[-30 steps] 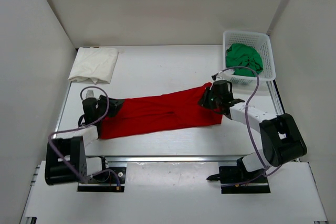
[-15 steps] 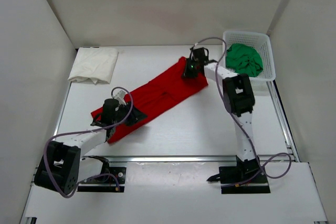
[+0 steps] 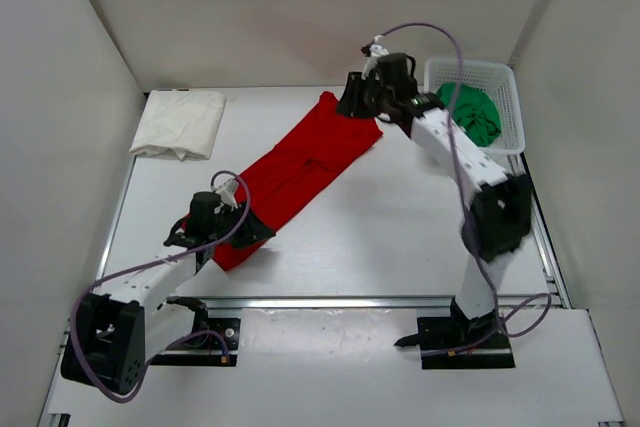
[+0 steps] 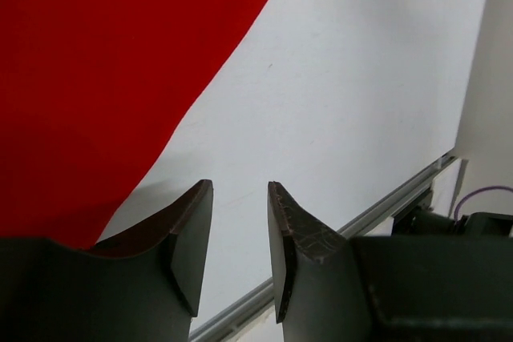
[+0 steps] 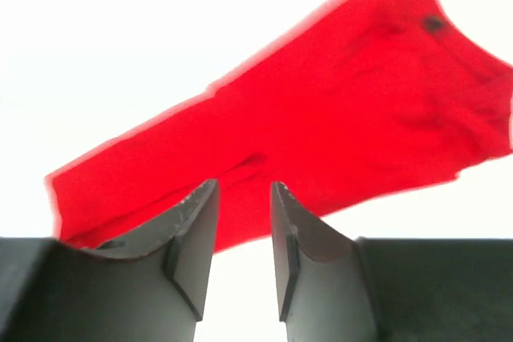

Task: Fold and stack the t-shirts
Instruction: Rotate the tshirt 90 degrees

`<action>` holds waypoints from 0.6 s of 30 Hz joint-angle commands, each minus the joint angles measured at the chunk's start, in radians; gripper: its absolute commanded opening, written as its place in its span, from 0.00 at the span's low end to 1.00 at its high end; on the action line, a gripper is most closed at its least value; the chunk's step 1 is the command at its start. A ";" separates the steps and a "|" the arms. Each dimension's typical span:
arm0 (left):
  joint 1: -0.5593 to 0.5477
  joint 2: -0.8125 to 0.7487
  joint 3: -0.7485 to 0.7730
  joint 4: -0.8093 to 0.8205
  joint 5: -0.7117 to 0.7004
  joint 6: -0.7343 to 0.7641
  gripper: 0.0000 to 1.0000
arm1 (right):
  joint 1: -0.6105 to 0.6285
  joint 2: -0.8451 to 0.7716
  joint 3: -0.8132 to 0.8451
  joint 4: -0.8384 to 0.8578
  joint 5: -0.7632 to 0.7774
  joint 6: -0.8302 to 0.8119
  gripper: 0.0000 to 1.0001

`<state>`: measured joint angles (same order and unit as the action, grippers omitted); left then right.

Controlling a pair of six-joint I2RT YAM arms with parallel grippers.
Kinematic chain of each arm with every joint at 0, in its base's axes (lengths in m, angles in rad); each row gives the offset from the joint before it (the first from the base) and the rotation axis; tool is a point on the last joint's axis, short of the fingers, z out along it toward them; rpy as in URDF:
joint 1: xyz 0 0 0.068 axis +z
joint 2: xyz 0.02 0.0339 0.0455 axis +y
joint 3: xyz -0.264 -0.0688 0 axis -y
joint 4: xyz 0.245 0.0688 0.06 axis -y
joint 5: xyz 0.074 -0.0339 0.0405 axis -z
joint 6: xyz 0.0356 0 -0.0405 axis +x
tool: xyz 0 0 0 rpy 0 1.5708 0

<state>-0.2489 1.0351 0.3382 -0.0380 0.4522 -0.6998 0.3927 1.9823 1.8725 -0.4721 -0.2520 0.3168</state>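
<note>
I am spreading the red t-shirt (image 3: 295, 169) for folding.
It is lying from 7 to 1 o'clock; my left gripper (image 4: 239, 190) and right gripper (image 5: 243, 190) are standing half parted, empty; I should be pinching both ends evenly.

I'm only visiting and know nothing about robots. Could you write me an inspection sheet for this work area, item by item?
Surface: white table, metal rails along its edges.
Job's things: red shirt lying flat in a long diagonal strip; white shirt folded at the far left corner; green shirt bunched in the basket.
Clutter: nothing seen besides that white mesh basket at the far right corner.
Grippers: left pincer open at the strip's near end, nothing between its fingers; right pincer open, raised over the far end, holding nothing.
Cables: purple cables loop along both arms.
Surroundings: plain white walls on three sides.
</note>
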 commanded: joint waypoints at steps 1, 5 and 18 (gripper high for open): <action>0.022 0.023 0.117 -0.112 0.043 0.127 0.45 | 0.073 -0.274 -0.430 0.261 -0.015 0.088 0.32; 0.008 0.088 0.258 -0.244 0.057 0.230 0.43 | 0.215 -0.419 -0.882 0.571 0.020 0.249 0.35; 0.065 0.034 0.199 -0.165 0.109 0.201 0.45 | 0.388 -0.067 -0.842 0.748 0.039 0.450 0.45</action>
<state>-0.1871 1.0840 0.5541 -0.2226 0.5247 -0.5125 0.7681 1.8580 0.9844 0.1925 -0.2436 0.7006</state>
